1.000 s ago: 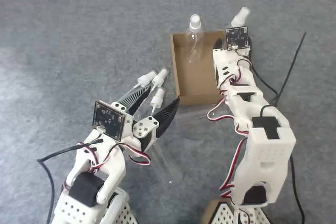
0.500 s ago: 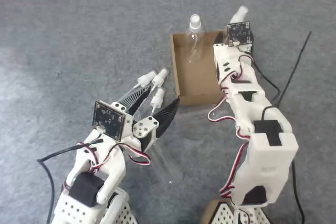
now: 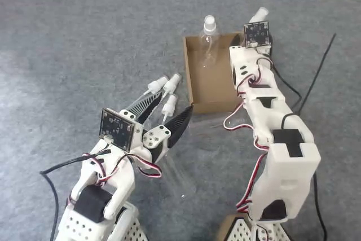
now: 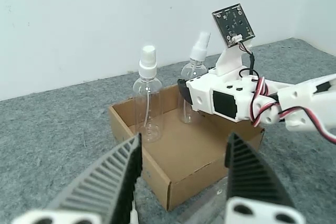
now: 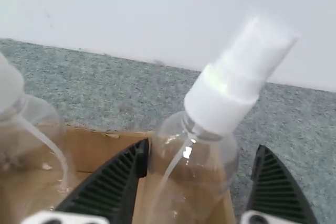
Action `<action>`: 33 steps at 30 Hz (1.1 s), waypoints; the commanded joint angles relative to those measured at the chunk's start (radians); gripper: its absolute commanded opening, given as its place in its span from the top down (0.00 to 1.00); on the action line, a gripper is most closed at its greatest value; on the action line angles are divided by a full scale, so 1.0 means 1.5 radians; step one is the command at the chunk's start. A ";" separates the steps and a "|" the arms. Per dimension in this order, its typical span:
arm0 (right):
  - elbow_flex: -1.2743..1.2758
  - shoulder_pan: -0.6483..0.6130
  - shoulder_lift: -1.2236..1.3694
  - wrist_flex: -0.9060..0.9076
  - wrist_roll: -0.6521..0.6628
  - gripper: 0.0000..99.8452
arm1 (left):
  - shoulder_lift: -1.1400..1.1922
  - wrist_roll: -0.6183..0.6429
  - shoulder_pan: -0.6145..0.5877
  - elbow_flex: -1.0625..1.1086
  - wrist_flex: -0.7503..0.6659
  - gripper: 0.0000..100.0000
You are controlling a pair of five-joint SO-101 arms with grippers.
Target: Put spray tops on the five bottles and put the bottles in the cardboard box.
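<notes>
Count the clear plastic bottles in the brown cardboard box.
2. One clear plastic bottle stands near the far left corner of the brown cardboard box; the other is at its far right corner, at the right end effector.

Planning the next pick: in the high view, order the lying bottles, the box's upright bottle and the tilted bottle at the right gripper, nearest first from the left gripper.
1. Lying bottles, right at the left gripper.
2. Upright bottle, far left corner of the box.
3. Tilted bottle, far right corner, at the right gripper.
</notes>
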 commanded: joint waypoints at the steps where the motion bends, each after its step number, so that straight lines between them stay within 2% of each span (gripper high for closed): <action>1: -0.071 0.004 -0.058 0.034 0.006 0.73 | -0.007 -0.006 -0.004 -0.004 -0.021 0.76; 7: -0.104 0.001 -0.058 0.075 0.005 0.73 | -0.007 -0.006 -0.004 -0.004 -0.021 0.76; 20: -0.109 0.006 -0.063 0.077 0.006 0.73 | -0.007 -0.006 -0.004 -0.004 -0.021 0.76; 33: -0.015 0.001 -0.190 0.078 0.005 0.73 | -0.007 -0.006 -0.004 -0.004 -0.021 0.76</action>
